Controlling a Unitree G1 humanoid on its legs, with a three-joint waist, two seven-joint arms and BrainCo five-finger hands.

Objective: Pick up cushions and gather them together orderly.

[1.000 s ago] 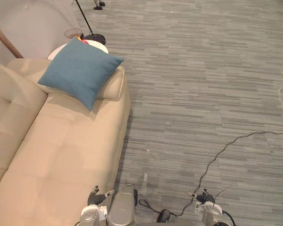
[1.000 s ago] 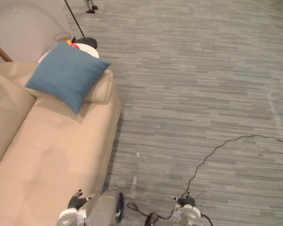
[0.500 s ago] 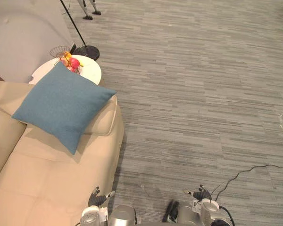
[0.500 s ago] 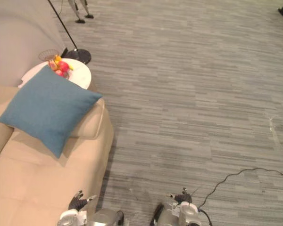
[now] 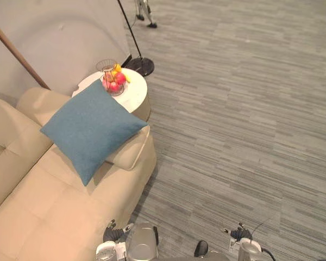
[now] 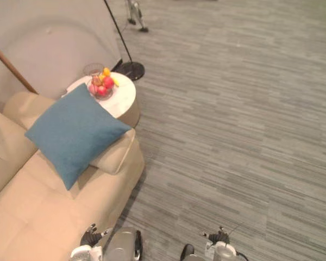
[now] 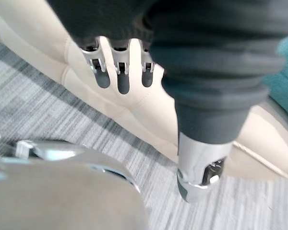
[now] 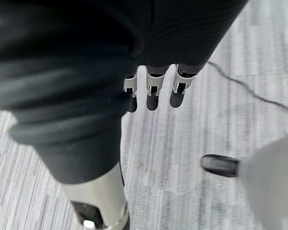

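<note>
Camera view has swung. Blue cushion (image 5: pixel 92 130) unchanged, propped on the sofa (image 5: pixel 54 206) armrest. Left hand (image 5: pixel 112 234) and right hand (image 5: pixel 238 235) remain low, fingers relaxed apart, holding nothing.

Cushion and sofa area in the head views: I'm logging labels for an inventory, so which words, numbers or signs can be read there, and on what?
None: no word, number or sign can be read. The blue cushion, the beige sofa, the white side table and the fruit on it show no tag or print.
</note>
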